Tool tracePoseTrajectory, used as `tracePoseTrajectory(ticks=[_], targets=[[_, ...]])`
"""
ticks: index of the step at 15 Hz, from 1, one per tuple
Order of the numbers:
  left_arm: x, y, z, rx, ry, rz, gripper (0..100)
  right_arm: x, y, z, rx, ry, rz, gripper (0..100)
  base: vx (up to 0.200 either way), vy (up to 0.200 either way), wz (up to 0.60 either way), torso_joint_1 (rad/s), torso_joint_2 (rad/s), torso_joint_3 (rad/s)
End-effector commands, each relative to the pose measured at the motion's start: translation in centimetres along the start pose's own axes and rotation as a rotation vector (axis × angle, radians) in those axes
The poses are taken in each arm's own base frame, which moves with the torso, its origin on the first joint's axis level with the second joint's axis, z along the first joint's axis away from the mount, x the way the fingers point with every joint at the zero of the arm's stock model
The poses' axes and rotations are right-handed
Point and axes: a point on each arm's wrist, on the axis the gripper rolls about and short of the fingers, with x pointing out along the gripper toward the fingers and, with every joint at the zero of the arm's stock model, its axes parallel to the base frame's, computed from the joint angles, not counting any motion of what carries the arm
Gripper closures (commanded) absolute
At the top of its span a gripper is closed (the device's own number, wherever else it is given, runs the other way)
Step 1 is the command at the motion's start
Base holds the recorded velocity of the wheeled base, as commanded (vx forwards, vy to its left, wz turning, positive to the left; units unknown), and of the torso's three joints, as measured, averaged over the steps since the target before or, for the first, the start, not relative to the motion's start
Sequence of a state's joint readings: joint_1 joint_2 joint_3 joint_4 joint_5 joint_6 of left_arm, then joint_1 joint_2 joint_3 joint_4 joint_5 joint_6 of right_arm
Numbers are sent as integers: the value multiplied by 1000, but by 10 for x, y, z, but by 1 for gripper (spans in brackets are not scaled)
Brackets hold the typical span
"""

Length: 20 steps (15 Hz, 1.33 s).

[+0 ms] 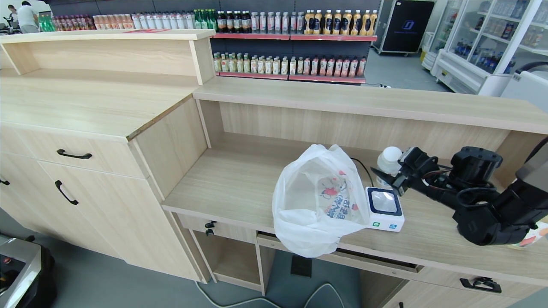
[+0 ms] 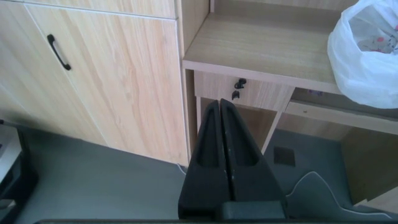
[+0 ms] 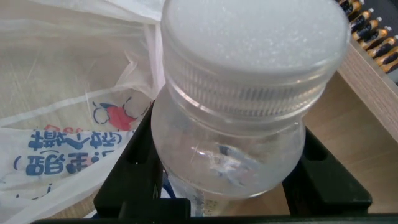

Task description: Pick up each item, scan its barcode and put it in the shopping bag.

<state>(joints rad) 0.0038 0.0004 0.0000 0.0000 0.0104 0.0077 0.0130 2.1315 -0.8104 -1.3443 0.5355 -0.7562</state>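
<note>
The shopping bag (image 1: 319, 201) stands on the bench (image 1: 231, 179). It is thin white plastic, its mouth gapes upward and its lower part slumps over the bench's front edge. The folds hide whether anything lies inside. Its side carries a red cartoon figure and blue characters, too crumpled to make out.

The bottle (image 1: 388, 160) is clear, with a broad white ribbed cap (image 3: 249, 43). The right gripper (image 1: 387, 174) holds it, one black finger on each side of the body below the shoulder, and the fingers (image 3: 127, 171) are about half open against the plastic. The bottle is upright between them, with the cap standing clear above the fingertips. I cannot tell whether its base touches the bench. A strip of label shows low on the bottle in the right wrist view, but its print cannot be read.

Just in front of those fingers, on the near side, sits the scanner (image 1: 384, 208). It is a white box with a dark-framed window facing up and two small coloured icons on its front face. The bag touches the scanner's other side, so the scanner lies between the fingers and the bag.

The left gripper (image 2: 221, 134) has its fingers pressed flat together with nothing between them. It hangs over the grey floor (image 2: 93, 180) before a cabinet door (image 2: 106, 74), well apart from the bag.
</note>
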Motion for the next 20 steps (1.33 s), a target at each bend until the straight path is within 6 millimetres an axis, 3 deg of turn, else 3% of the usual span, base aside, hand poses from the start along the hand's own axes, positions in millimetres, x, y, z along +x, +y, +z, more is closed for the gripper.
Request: tracePoseTrajectory(ticks=[1,7,9,12,13,15,20], targets=[[0,0,0,0,0,1,100,1,1,-2,5,-1,0,100,0,0,0,0,0,0],[0,0,0,0,0,1,100,1,2,-1,7,-4,-1,100,0,0,0,0,0,0],[0,0,0,0,0,1,100,-4,-8,12,0,-21,-25,100,0,0,0,0,0,0],[0,0,0,0,0,1,100,-32,-29,52,130,-42,-104,100,0,0,0,0,0,0],[0,0,0,0,0,1,100,-48,-41,69,215,-18,-194,100,0,0,0,0,0,0],[0,0,0,0,0,1,100,-65,-53,85,336,24,-328,100,0,0,0,0,0,0],[0,0,0,0,0,1,100,-88,-58,88,537,175,-576,100,0,0,0,0,0,0]])
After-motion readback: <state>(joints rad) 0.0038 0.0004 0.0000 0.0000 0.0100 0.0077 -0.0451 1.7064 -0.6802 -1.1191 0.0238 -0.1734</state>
